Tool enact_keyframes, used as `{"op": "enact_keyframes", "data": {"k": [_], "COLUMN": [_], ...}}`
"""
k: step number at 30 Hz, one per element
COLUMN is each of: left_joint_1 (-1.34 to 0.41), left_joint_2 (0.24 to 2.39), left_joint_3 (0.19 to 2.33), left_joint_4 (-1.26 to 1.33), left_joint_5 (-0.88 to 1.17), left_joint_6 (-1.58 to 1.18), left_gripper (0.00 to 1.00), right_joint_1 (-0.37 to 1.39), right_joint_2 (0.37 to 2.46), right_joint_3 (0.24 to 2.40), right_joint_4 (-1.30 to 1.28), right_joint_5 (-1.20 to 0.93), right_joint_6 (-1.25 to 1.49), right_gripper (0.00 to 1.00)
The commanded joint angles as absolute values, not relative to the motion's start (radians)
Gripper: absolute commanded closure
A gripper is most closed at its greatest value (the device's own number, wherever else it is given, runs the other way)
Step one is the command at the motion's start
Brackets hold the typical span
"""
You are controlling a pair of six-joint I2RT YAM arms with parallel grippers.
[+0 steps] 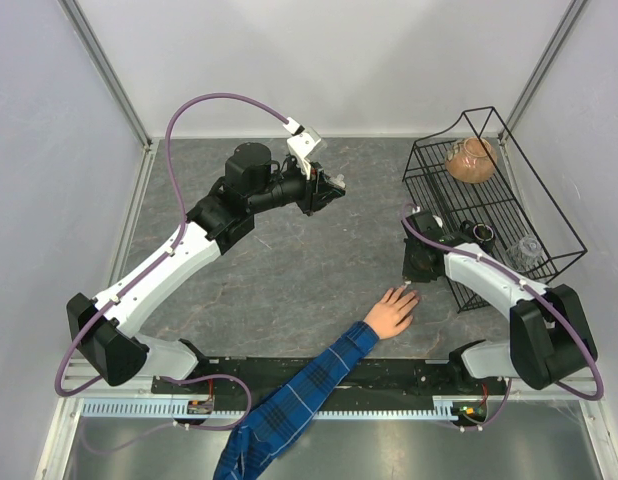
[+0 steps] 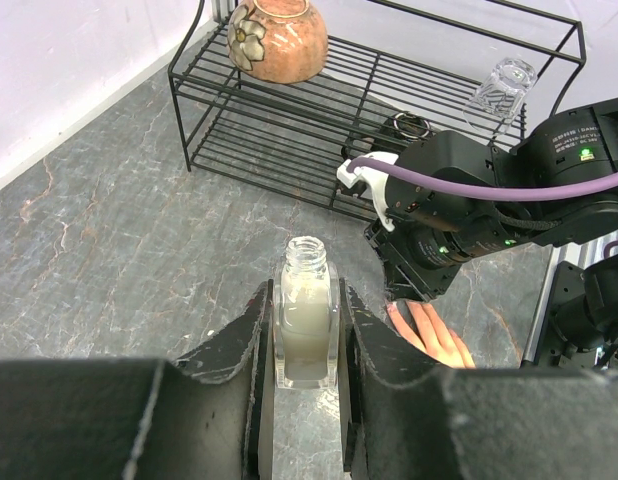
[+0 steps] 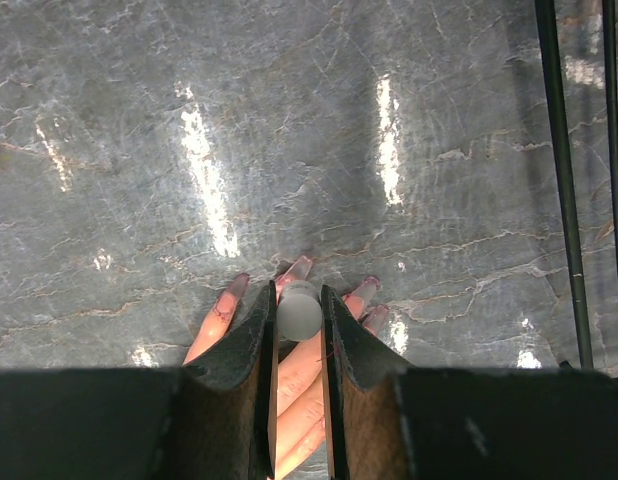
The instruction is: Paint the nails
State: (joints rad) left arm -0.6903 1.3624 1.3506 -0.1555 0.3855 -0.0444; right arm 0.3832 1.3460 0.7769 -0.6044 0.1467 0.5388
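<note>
Your right hand point(image 3: 298, 293) is closed narrowly on the pale round brush cap point(image 3: 299, 312) and points steeply down over the person's hand point(image 1: 392, 312). That hand lies flat on the table point(image 1: 289, 280) at the near right, fingers spread toward the far side. The nails point(image 3: 301, 266) are at those fingertips, right under and just beyond your grip. The bristles are hidden below the cap, so you cannot see whether they touch. Your left hand point(image 2: 307, 300) is clamped on the uncapped polish bottle point(image 2: 306, 325), held upright over the far middle of the table, well apart from the fingers.

For a clean stroke, lower the brush slowly until the bristles just meet the nail. Then draw along the finger's own line, from cuticle toward tip, with light pressure. Each nail is far smaller than its finger, so any sideways drift will probably land on skin. Reddish marks beside the fingertips suggest that risk is real. Hold the open bottle level and steady. The wire rack point(image 1: 489, 200) stands just beyond and partly under your right arm, so mind it when you swing across to dip.
</note>
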Motion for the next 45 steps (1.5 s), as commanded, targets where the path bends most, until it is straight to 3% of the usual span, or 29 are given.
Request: {"op": "enact_keyframes", "data": {"k": [1,26,45], "left_joint_1": [-0.687,-0.687,-0.687], "left_joint_2": [1.342,1.358,1.351], "left_joint_3": [1.364,1.385,1.381], "left_joint_4": [-0.124,-0.135,-0.132], "left_joint_5": [0.374,0.368,0.379], "left_joint_6": [-0.032,-0.008,-0.031], "left_gripper": [0.98,0.98,0.98], "right_joint_1": [0.380,0.379,0.380], "right_joint_2": [1.361,1.410,1.370], "right_joint_3": [0.824,0.884,0.819], "right_joint_4": [-0.591,-0.583,-0.595], "right_joint_5": [0.189,0.252,0.115], "right_joint_6": [0.551,0.523,0.509], "right_gripper": [1.00,1.00,1.00]}}
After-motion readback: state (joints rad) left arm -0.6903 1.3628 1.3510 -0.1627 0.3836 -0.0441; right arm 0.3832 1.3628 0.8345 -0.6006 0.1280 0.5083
